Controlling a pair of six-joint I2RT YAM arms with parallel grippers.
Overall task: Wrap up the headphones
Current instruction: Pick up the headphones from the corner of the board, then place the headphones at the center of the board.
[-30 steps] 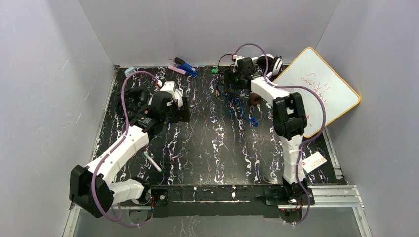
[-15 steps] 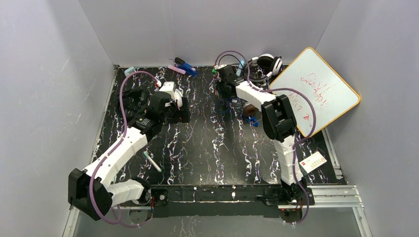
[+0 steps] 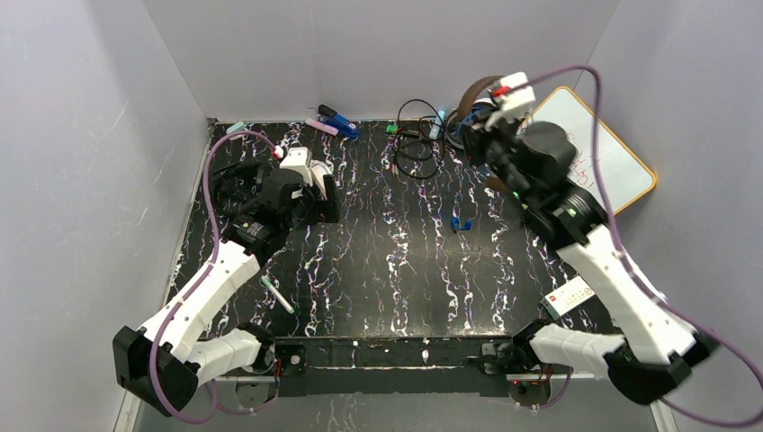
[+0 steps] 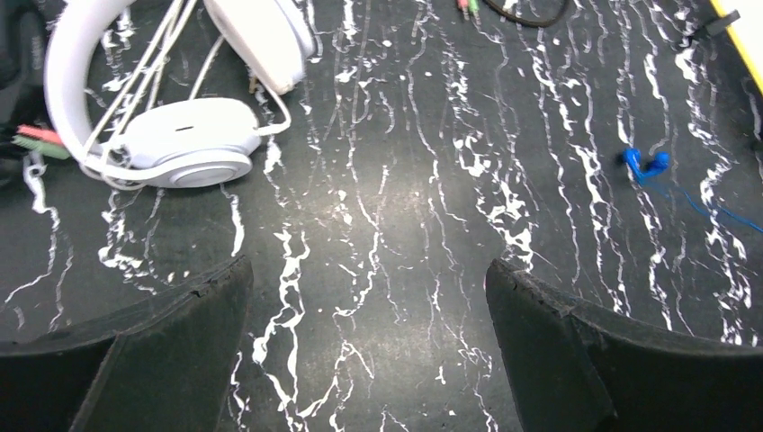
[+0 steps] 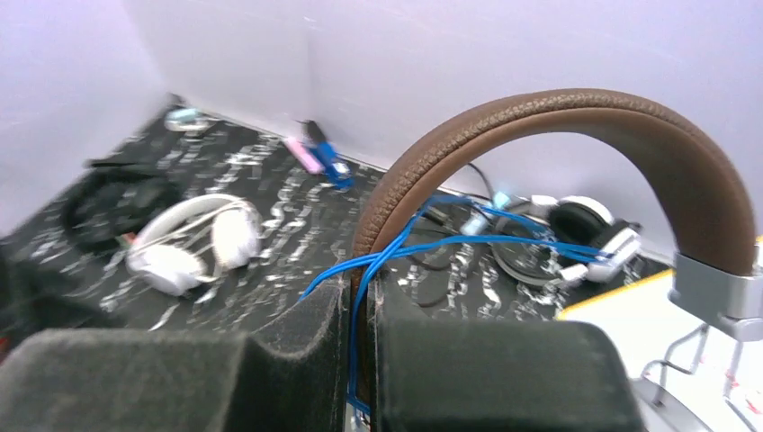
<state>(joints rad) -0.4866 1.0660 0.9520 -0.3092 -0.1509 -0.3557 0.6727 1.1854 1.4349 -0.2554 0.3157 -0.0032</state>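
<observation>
right gripper (image 5: 360, 310) is up off the table (image 3: 387, 261) near the back wall, jaws clamped on the band of the brown headphones (image 5: 558, 117). a thin blue cord (image 5: 423, 241) is pinched in the same gap beside the band and runs down between the pads; i can't see where it ends. the wrist view gives me only the band arch and one silver yoke, and the cups are cut off. from the top camera the band pokes out above the wrist and the rest is behind the arm, so i can't tell how the cups hang.

left gripper (image 4: 367, 270) hovers well up over the left side of the table, jaws wide apart, holding nothing. white headphones (image 4: 180, 148) lie flat on the table just beyond its left finger, cord bundled across the band, pink and green plugs at the frame edge. the top view hides them under the left arm.

black headphones (image 5: 117, 202) lie at the far left beside the white pair, blurred in the right wrist view, just a dark ring. a fourth headset, black and white (image 5: 585, 229), lies at the back by the whiteboard (image 3: 621, 171), mostly covered by the right gripper from above. a loose black cable loop (image 3: 418, 155) is on the table near it; i can't tell which set it belongs to. small blue earbuds (image 4: 646, 162) lie mid-table, apart from the rest, thin wire running off frame.
</observation>
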